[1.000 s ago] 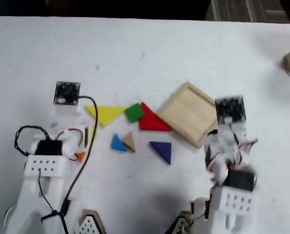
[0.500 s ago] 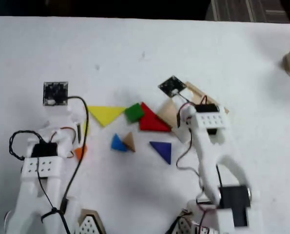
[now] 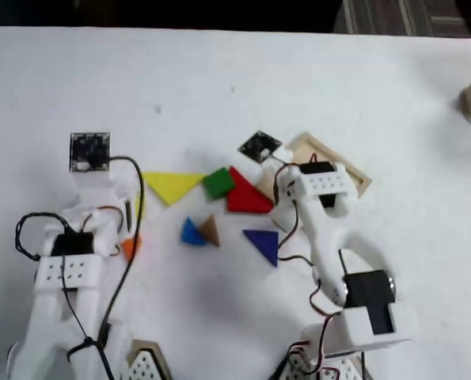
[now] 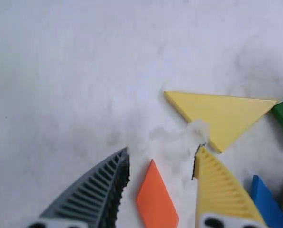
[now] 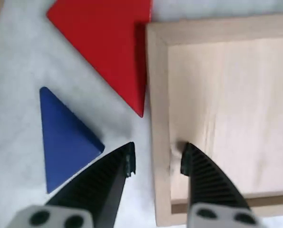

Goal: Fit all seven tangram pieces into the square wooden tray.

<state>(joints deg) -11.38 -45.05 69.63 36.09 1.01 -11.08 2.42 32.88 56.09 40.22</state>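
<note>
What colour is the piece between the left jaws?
Orange; the piece shows best in the left wrist view.

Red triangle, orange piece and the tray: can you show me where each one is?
red triangle (image 5: 113, 47), right wrist view, middle of its flat top.
orange piece (image 4: 155, 203), left wrist view, middle of its flat top.
tray (image 5: 158, 90), right wrist view, on its wooden rim.

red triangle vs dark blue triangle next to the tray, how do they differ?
Size: the red triangle is clearly larger than the dark blue triangle. Placement: red lies with one edge against the tray rim; blue lies apart from it on bare table. Blue's corner sits right beside a finger of the right claw; red is farther off. Shared: both flat triangles, both outside the tray.
</note>
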